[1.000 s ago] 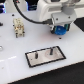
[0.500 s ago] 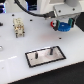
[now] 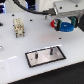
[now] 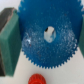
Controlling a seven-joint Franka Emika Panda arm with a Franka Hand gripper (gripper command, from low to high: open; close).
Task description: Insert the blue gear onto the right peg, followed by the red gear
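Observation:
The blue gear (image 3: 64, 27) hangs under my gripper (image 3: 65, 23) at the back, on the exterior view's right. My gripper is shut on the gear's toothed rim. In the wrist view the blue gear (image 4: 35, 47) fills the frame, with green finger pads (image 4: 8, 37) pressed on its sides and its centre hole showing. The red gear (image 3: 54, 23) lies on the table just beside the blue one, and the red gear (image 4: 36, 80) looks small and farther away in the wrist view. The right peg (image 3: 50, 50) stands on the black-framed grey plate (image 3: 42, 61), nearer the front.
The plate's left-hand peg (image 3: 36, 56) stands beside the right one. A beige block-like object (image 3: 18, 26) sits at the back on the exterior view's left. Dark cables and blue structure run along the far edge.
My gripper has shifted slightly with the blue gear in it. The red gear and the plate have stayed put.

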